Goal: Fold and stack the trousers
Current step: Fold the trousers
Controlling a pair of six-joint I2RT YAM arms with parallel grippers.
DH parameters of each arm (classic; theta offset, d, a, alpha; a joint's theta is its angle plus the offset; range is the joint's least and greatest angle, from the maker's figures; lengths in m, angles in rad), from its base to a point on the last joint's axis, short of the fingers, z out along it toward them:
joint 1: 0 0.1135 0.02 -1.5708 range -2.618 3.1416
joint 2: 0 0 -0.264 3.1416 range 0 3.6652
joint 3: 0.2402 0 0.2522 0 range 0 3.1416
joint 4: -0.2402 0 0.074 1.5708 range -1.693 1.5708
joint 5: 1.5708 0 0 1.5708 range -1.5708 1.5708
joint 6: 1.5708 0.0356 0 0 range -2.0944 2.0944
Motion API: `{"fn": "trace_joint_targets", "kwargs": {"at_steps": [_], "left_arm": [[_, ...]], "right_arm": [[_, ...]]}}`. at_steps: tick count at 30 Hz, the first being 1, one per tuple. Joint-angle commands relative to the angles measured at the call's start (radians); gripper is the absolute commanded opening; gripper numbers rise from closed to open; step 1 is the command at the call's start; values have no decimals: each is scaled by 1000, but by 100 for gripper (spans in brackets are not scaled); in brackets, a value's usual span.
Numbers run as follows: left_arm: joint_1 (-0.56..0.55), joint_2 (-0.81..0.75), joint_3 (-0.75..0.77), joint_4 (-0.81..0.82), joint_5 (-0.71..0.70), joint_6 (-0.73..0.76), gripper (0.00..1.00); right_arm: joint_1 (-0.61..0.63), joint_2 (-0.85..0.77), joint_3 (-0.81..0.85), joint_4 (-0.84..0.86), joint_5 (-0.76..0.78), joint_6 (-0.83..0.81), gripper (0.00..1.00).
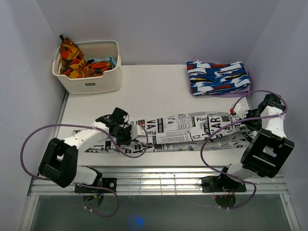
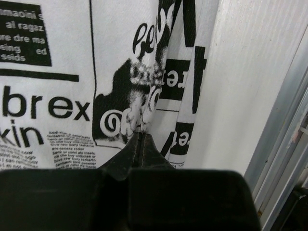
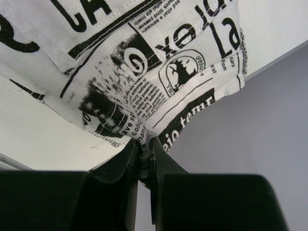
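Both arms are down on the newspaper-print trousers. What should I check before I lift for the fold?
1. Left gripper, jaws shut on the white newspaper-print fabric trousers: ok.
2. Right gripper, jaws shut on a trouser corner: ok.
3. All layers caught in each pinch: cannot tell.
4. Room behind for the fold: ok, bare white tabletop lies before the folded blue-white-red garment.
5. Purple cables clear of the cloth: not ok, loops cross it in the top view.

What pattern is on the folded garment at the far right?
Blue, white and red patches on the folded garment; top view shows it best.
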Motion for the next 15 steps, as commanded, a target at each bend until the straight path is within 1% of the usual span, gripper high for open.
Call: {"fn": "trace_joint_targets", "kwargs": {"at_steps": [1,4,7,8,11,12,15], "left_arm": [[35,-82,64,-45,2,-14,0],[78,-128,105,-110,39,0,0],[99,-167,119,-171,59,29,0],[101,-183,119,-187,64,35,0],[101,-205,93,-227,85,61,0],[101,-214,79,-227,87,67,0],[101,-194,33,-228,91,98,0]], "right_arm": [[1,-4,62,13,-8,11,8],[-2,-12,110,-15,-9,12,8],[-12,-55,118,-37,-14,-28,8],[-17,-70,108,-44,-11,-64,8],[-40,-147,30,-38,9,-144,8],[-45,-176,-32,-29,20,-195,8],[-55,-196,-128,41,67,-235,8]]}}
